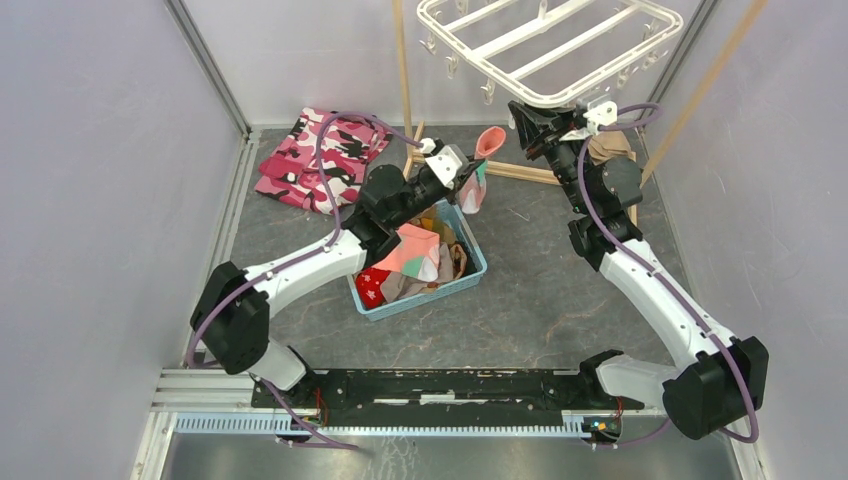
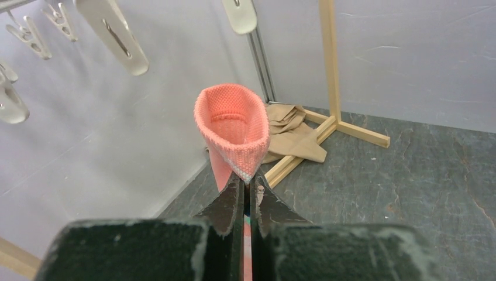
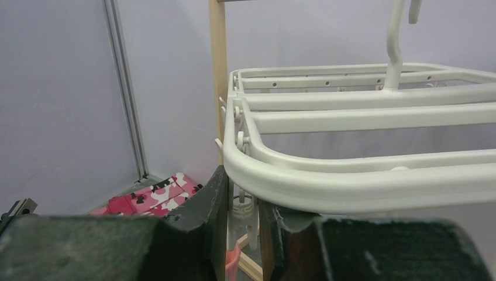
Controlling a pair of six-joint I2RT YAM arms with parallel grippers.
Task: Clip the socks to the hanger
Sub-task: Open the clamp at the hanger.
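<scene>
left hand (image 2: 248,190) pinches the limp, light sock (image 2: 225,158) under its cuff (image 2: 231,108); right hand (image 1: 527,118) seemingly squeezes a clip (image 3: 244,215) on the hanger (image 3: 351,181).

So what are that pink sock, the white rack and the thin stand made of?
The sock: knitted fabric, matte, with visible stitches. The hanger: probably plastic, smooth and slightly glossy, with moulded rims. The stand: apparently bare wood, pale and unpainted.
</scene>
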